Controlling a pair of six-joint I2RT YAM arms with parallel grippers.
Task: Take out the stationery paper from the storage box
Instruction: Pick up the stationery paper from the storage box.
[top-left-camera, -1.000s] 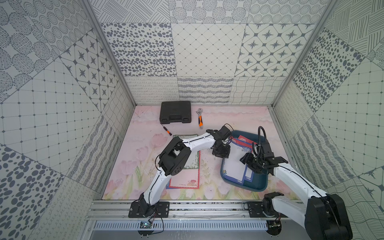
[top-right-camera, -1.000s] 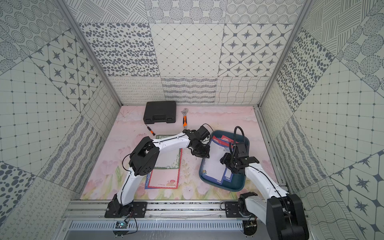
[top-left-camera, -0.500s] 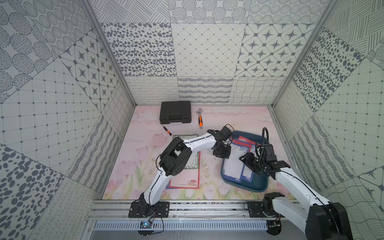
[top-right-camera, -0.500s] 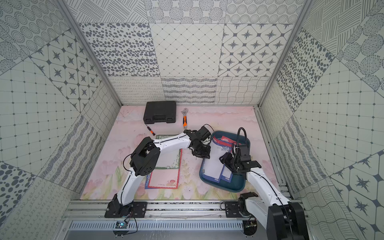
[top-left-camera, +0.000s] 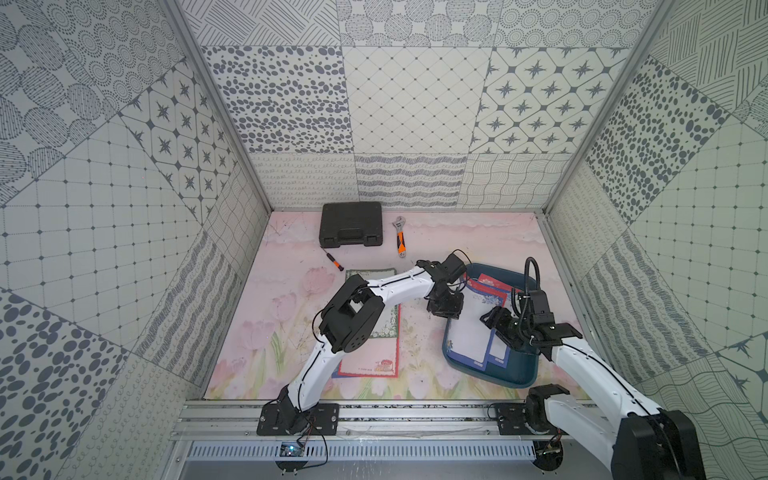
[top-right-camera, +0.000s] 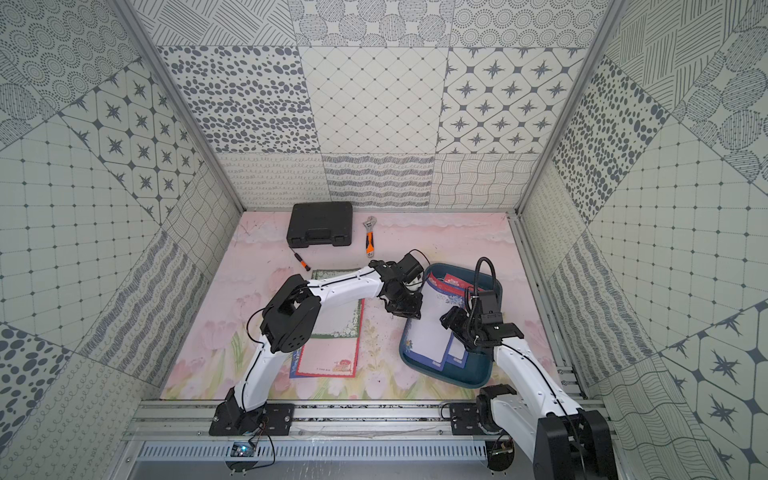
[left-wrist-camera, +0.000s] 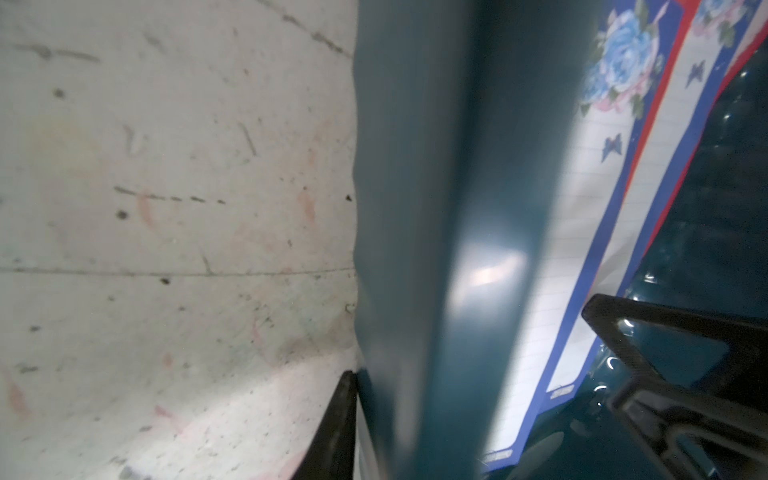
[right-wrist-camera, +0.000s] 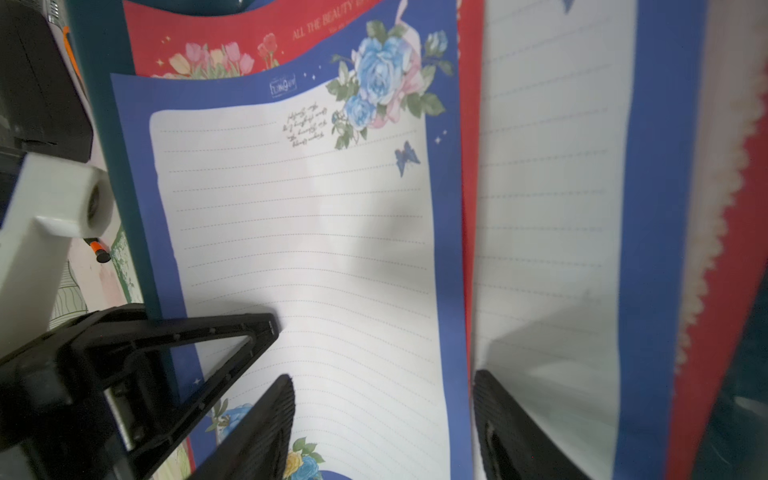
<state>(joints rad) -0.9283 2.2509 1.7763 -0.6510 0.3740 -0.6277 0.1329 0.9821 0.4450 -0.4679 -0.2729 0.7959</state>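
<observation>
The stationery paper (right-wrist-camera: 299, 249) still lies in the storage box (top-left-camera: 515, 374), lower right of centre in both top views. The right end effector (right-wrist-camera: 382, 378) has spread its jaws again and holds nothing. The left end effector (left-wrist-camera: 469, 338) stays clamped on the box wall. The pick likely needs retrying.

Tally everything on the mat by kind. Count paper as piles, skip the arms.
Case: 1
Wrench: 1
Screwdriver: 1
Box: 1
Paper piles: 2, one boxed, one loose
Total: 6
</observation>
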